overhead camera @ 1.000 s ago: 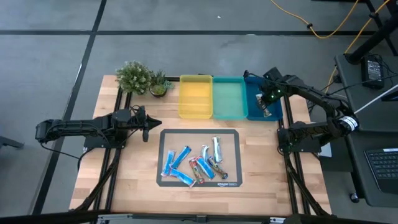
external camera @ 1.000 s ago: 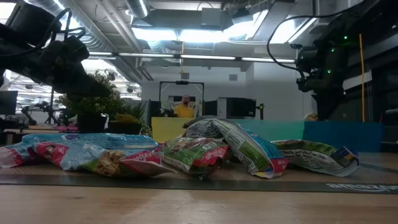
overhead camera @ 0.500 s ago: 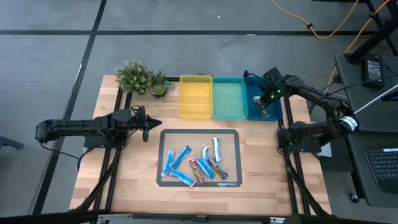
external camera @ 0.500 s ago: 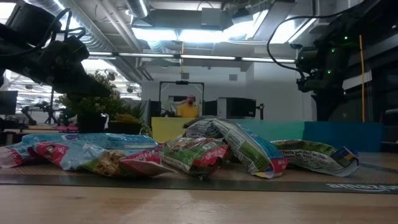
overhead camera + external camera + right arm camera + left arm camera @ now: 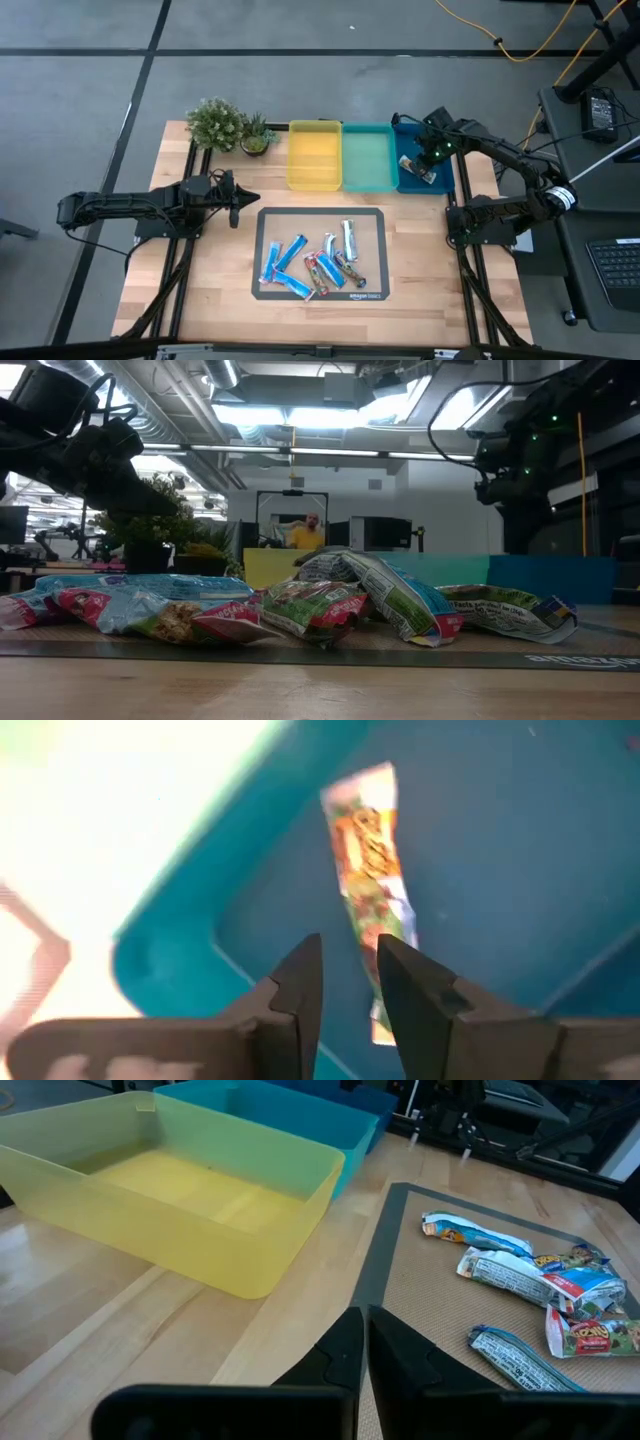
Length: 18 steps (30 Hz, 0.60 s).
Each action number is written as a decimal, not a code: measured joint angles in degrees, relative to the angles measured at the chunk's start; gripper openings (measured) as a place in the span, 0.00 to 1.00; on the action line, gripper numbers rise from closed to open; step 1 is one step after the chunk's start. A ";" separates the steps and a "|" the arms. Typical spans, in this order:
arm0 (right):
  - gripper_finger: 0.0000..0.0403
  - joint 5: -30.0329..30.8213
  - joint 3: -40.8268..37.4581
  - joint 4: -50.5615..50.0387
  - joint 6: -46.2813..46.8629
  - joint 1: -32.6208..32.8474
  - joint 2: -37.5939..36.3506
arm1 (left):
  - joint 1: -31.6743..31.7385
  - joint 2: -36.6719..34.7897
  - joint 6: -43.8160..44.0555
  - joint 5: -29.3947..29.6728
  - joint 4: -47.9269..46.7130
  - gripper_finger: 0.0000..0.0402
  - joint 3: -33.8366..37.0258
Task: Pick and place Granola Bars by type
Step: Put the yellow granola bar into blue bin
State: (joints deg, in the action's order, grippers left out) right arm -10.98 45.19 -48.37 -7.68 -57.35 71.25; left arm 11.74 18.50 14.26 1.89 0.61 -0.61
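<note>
Several granola bars (image 5: pixel 315 262) lie in a heap on the dark mat (image 5: pixel 372 218); they also show in the low view (image 5: pixel 320 605) and the left wrist view (image 5: pixel 520 1275). One more bar (image 5: pixel 417 168) lies flat on the floor of the blue tray (image 5: pixel 447 186), seen in the right wrist view as a red and green wrapper (image 5: pixel 370 890). My right gripper (image 5: pixel 432 152) hangs above that tray, its fingers a little apart (image 5: pixel 348 945) and clear of the bar. My left gripper (image 5: pixel 236 203) waits shut (image 5: pixel 365 1315) over the bare wood, left of the mat.
The yellow tray (image 5: pixel 315 186) and the teal tray (image 5: pixel 370 186) stand side by side with the blue one along the far edge. Two potted plants (image 5: pixel 215 123) (image 5: pixel 256 140) stand at the far left corner. A person (image 5: pixel 312 535) shows in the room behind.
The right gripper has let go of the bar over the blue tray and moved up and a little toward the far edge. The bar, which was at the fingers a second ago, now lies on the tray floor.
</note>
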 joint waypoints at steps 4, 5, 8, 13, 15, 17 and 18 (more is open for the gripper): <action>0.26 -1.85 3.42 -0.71 -1.48 3.20 -0.61 | -0.01 0.00 0.00 0.00 -0.01 0.03 0.01; 0.26 -2.32 4.56 -0.74 -2.13 4.41 -0.81 | 0.01 0.00 0.00 0.00 -0.01 0.03 -0.01; 0.26 -3.40 8.99 -1.68 -5.27 8.83 -0.94 | 0.01 0.00 0.00 0.00 -0.01 0.03 -0.01; 0.26 -2.59 17.18 -3.58 -9.04 16.83 -0.94 | 0.00 0.00 -0.01 0.00 -0.01 0.02 0.00; 0.26 -2.44 20.17 -4.21 -10.94 19.65 -0.94 | 0.01 0.00 0.00 0.00 -0.01 0.02 0.01; 0.26 -2.42 22.49 -4.35 -12.40 22.31 -0.94 | 0.00 0.00 0.00 0.00 -0.01 0.02 0.00; 0.26 -2.66 23.51 -4.38 -13.78 23.31 -0.94 | 0.00 0.00 0.00 0.00 -0.01 0.02 -0.01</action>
State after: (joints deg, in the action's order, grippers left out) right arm -13.64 68.69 -52.75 -21.46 -34.03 70.30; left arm 11.74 18.50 14.26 1.89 0.60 -0.62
